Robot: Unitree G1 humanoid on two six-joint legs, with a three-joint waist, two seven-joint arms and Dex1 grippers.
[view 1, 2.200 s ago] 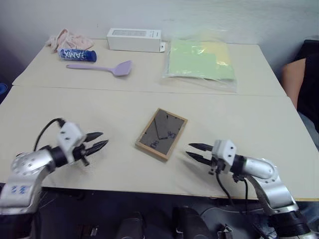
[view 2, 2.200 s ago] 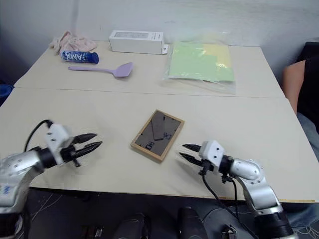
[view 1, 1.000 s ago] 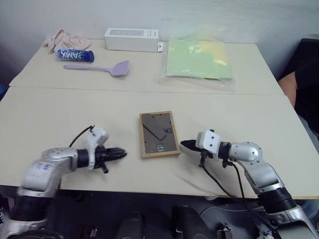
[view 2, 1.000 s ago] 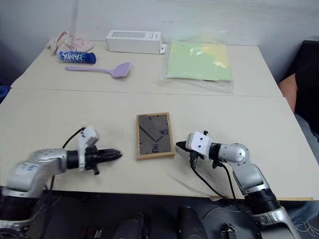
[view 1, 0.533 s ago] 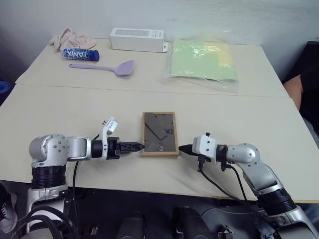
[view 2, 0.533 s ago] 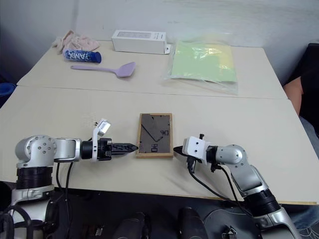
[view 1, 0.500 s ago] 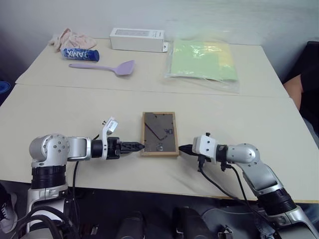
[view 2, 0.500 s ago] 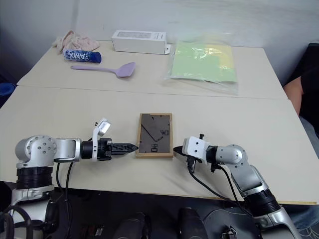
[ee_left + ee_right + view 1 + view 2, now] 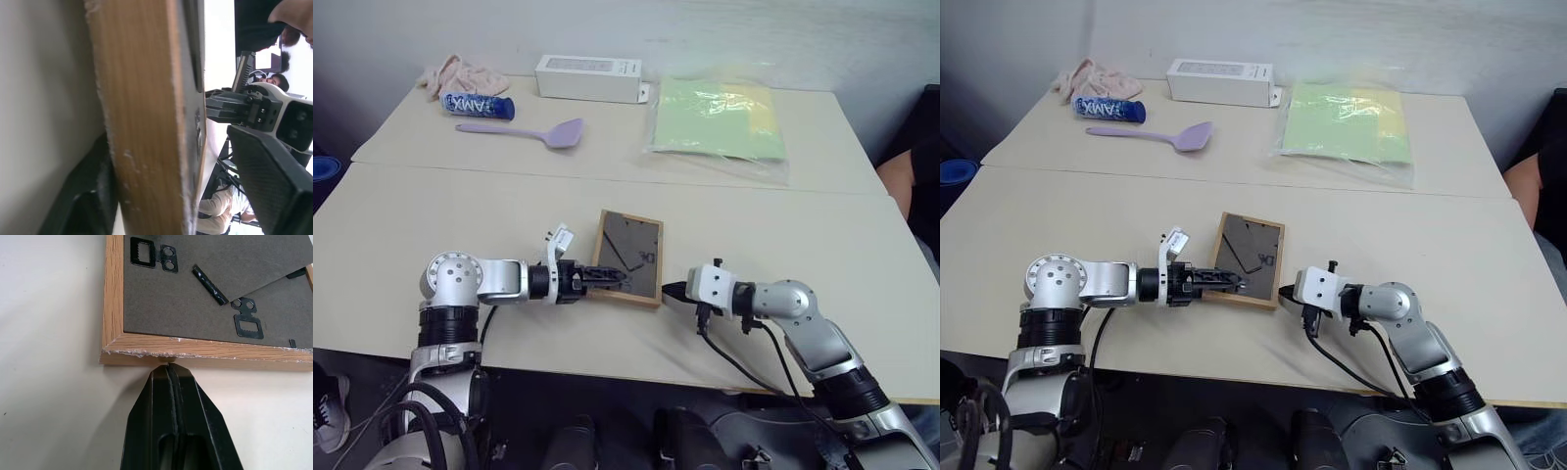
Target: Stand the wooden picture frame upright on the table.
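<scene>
The wooden picture frame [image 9: 631, 257] lies back-up on the table [image 9: 783, 235], its dark grey panel and stand showing and its left edge slightly raised. My left gripper [image 9: 610, 277] is open and straddles that left edge. In the left wrist view the wooden edge [image 9: 142, 122] runs between one finger [image 9: 83, 200] beneath it and the other finger [image 9: 274, 176], which stands off the back panel. My right gripper [image 9: 669, 290] is shut. Its closed tips [image 9: 168, 369] press against the frame's right wooden edge [image 9: 205, 355].
At the table's far side are a white oblong box [image 9: 587, 78], a blue tube [image 9: 478, 105], a pink cloth [image 9: 460, 73], a lilac spatula [image 9: 524, 130] and a bag of green sheets [image 9: 720, 116]. A person [image 9: 920, 166] sits at the right edge.
My left gripper has slid right from beside the frame until its fingers lie around the left edge. The frame has turned a little and that edge has lifted. The right gripper has moved toward the frame and shut.
</scene>
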